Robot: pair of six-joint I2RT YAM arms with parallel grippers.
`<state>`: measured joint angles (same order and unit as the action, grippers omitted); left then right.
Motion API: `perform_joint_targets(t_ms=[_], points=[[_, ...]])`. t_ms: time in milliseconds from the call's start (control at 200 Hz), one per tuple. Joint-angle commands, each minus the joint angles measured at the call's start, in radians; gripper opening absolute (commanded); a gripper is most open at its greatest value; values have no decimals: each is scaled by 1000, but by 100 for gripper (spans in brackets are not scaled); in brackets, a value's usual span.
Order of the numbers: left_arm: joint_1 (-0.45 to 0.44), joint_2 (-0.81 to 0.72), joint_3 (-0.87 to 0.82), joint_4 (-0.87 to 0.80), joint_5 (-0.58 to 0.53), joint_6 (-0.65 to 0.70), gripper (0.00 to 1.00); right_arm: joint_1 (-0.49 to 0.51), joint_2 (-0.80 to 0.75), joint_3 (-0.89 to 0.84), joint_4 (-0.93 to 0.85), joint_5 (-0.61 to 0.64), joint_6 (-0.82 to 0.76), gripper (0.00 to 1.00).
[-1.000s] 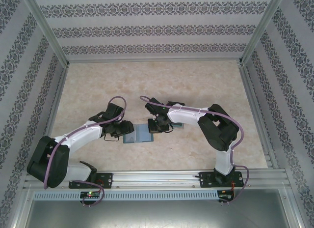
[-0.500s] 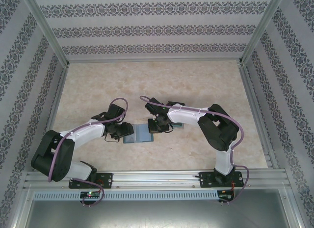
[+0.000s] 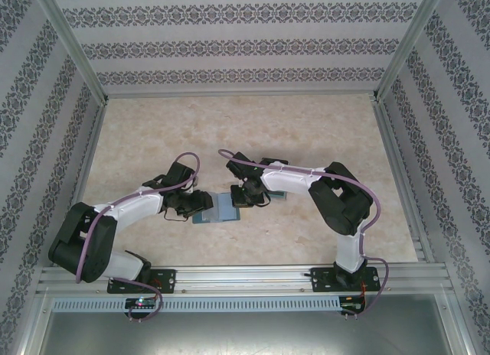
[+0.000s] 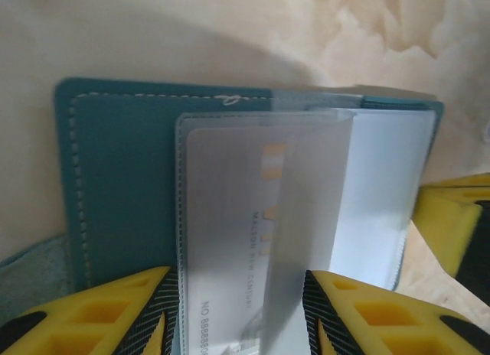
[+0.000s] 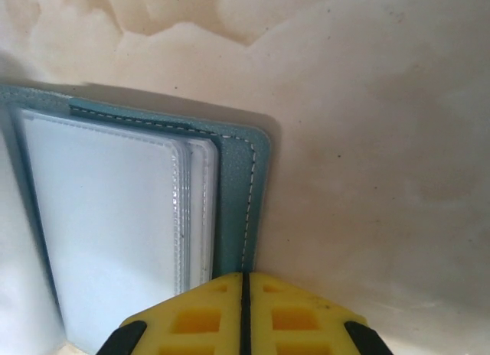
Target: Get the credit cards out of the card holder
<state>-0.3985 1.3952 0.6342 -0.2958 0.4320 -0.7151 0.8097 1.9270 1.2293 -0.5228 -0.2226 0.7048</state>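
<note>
The teal card holder [image 3: 217,208] lies open on the table between both grippers. In the left wrist view its teal cover [image 4: 115,179] carries clear sleeves, and a pale grey credit card [image 4: 230,217] with faint lettering sits in the top sleeve. One clear sleeve page [image 4: 314,187] curls up over it. My left gripper [image 4: 241,313] stands open, its pads on either side of that sleeve. My right gripper [image 5: 243,282] is shut, tips pressed on the holder's stitched teal edge [image 5: 239,194] beside the empty sleeves [image 5: 107,217].
A small teal and dark item [image 3: 277,194] lies partly under the right arm. The right gripper's yellow finger [image 4: 452,217] sits at the holder's far side. Patterned walls and metal rails [image 3: 398,164] enclose the marbled table [image 3: 230,125].
The left arm's elbow has swung in and its gripper has edged right over the holder's left side. The right arm and the holder have stayed put.
</note>
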Motion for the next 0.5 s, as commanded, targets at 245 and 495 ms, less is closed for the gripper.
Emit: perform_joint_targets(t_ms=[245,495], points=[[-4,-40,-6,83,108,-5,57,19,26,-14,-17,-10,9,0],[-5,-41,0,71,106,0,87,19,24,-16,-17,-8,9,0]])
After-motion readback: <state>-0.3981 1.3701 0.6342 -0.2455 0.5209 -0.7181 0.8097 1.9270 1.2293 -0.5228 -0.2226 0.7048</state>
